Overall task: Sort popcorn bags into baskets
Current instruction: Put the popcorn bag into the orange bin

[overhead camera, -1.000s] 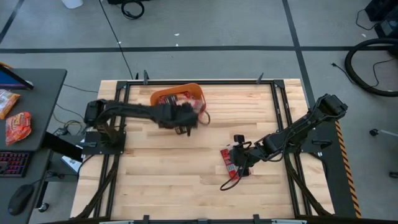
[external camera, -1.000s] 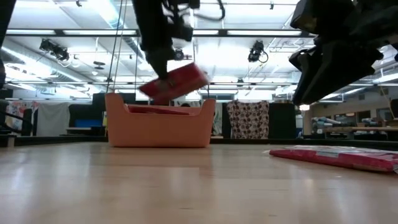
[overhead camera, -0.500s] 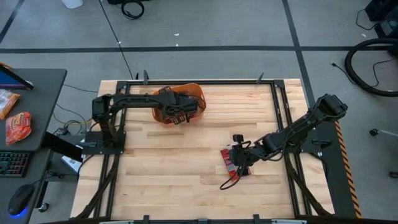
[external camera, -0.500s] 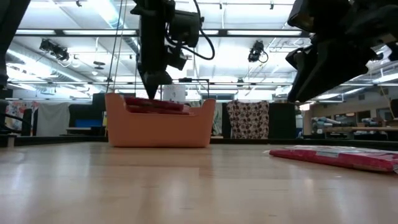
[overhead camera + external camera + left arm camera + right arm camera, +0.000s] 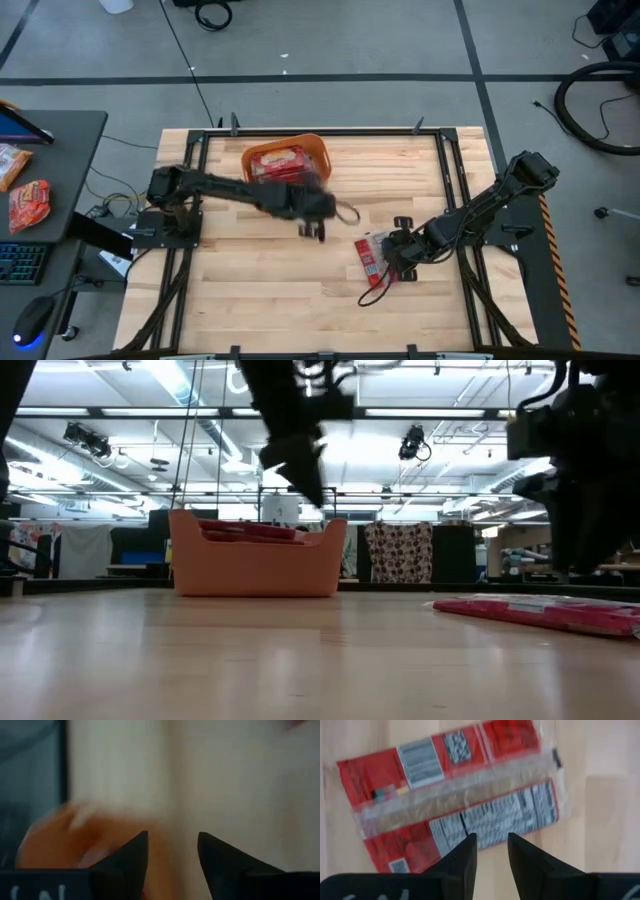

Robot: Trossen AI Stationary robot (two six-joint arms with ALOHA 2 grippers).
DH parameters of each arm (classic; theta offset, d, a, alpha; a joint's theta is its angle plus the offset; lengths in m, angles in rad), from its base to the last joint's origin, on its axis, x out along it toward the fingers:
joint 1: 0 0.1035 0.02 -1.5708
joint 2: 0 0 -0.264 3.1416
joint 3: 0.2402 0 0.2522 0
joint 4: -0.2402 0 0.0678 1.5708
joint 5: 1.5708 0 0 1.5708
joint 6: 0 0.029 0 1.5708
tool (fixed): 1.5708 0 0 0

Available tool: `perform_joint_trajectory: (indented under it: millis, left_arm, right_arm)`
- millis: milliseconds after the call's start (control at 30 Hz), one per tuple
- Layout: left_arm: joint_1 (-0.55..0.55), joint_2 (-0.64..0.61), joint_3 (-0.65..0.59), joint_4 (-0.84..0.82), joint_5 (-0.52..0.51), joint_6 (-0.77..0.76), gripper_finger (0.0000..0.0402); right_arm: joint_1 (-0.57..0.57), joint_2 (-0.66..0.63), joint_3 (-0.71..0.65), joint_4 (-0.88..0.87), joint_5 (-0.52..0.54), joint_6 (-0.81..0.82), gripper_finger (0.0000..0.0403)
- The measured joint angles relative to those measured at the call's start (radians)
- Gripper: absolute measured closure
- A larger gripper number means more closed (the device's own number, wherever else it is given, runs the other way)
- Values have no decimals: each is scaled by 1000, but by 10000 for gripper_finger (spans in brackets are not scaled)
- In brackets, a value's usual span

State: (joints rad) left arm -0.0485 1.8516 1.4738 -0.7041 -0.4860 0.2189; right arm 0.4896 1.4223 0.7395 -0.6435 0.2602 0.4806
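The orange basket [image 5: 318, 150] stands at the table's far side, left of the middle, with red popcorn bags [image 5: 283, 163] lying flat inside it; the low view shows them just above its rim [image 5: 255, 532]. My left gripper [image 5: 172, 850] hangs open and empty in the air [image 5: 318, 226], nearer than the basket and to its right. One more red popcorn bag [image 5: 445, 795] lies flat on the wood at the middle right [image 5: 368, 266]. My right gripper [image 5: 492, 847] hovers open just above it [image 5: 391, 257], with nothing between its fingers.
A black frame rail [image 5: 320, 131] runs round the table, close behind the basket. A side desk [image 5: 40, 180] with snack packets and a keyboard stands left of the table. Bare wood [image 5: 260, 290] lies across the near half.
My left gripper carried a red popcorn bag over the basket, opened and let it go; the bag now lies in the basket. The gripper then swung away toward the table's middle, nearer and to the right. My right gripper has shifted slightly toward the right edge above the lying bag.
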Motion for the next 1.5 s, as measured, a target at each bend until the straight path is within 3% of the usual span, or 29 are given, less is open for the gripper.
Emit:
perform_joint_trajectory:
  millis: [167,367,467,633,733,967,1133,1267,1400,1500]
  left_arm:
    - [-89,60,-9,179,105,126,225]
    - [-176,151,-10,174,105,147,225]
    - [-217,182,-10,173,102,157,225]
    - [-283,195,-10,185,87,231,225]
    - [-313,194,-10,199,88,270,225]
    - [-345,198,-10,206,88,309,225]
    - [-343,199,-10,211,87,248,225]
    - [-351,199,-8,222,87,232,225]
    - [-372,199,-7,218,87,221,225]
    - [-384,199,-7,208,88,182,225]
  right_arm:
    - [17,-1,-26,-3,-67,33,288]
    - [62,-1,-108,39,-40,60,288]
    - [64,-1,-158,207,-19,36,288]
    - [24,-1,-251,644,38,-122,288]
    - [-12,-1,-265,773,16,-214,288]
    - [-37,-2,-215,574,-8,-187,288]
    - [-41,2,-220,554,-25,-146,288]
    - [-72,74,-220,621,-37,-153,288]
    - [-122,195,-217,853,-57,-218,288]
    - [-165,273,-217,1044,-14,-256,288]
